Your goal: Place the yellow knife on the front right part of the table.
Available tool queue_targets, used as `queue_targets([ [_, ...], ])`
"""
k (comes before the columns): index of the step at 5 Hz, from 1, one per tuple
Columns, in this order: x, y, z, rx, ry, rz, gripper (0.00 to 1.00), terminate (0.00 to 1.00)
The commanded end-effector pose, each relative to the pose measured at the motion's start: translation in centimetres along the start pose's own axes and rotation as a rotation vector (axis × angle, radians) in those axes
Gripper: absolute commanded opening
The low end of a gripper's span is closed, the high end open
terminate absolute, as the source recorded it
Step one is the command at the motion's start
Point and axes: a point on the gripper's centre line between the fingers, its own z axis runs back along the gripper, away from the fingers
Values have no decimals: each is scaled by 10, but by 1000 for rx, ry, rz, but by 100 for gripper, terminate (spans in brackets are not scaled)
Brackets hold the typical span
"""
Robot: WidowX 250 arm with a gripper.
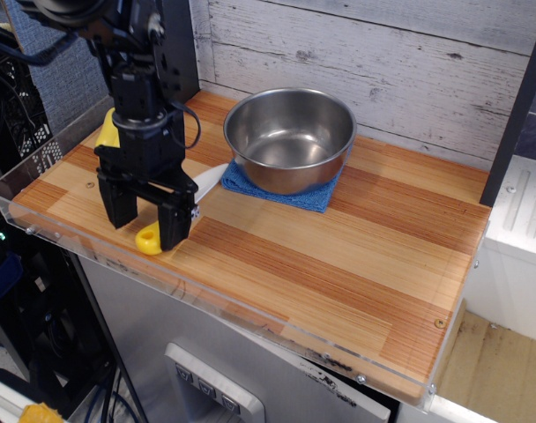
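The yellow knife (148,239) lies on the table (338,264) near its front left edge. Only the end of its yellow handle and part of its white blade (209,179) show; the rest is behind my fingers. My gripper (147,218) is open and hangs just over the handle, one finger (120,204) to its left and one finger (175,220) over its right side. The jaws stand apart and hold nothing.
A steel bowl (290,137) stands on a small blue cloth (250,186) at the back middle. A yellow toy (107,129) shows behind the arm at the back left. A clear acrylic rim (92,256) edges the table.
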Motion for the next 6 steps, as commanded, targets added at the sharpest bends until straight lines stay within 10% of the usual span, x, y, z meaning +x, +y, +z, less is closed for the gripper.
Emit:
queue_targets([
  [1, 0, 3, 1, 34, 2, 7, 100, 0],
  [2, 0, 3, -1, 33, -3, 20, 0, 0],
  [4, -1, 6, 5, 34, -24, 49, 0, 0],
  [6, -12, 17, 84, -25, -203, 230, 0, 0],
])
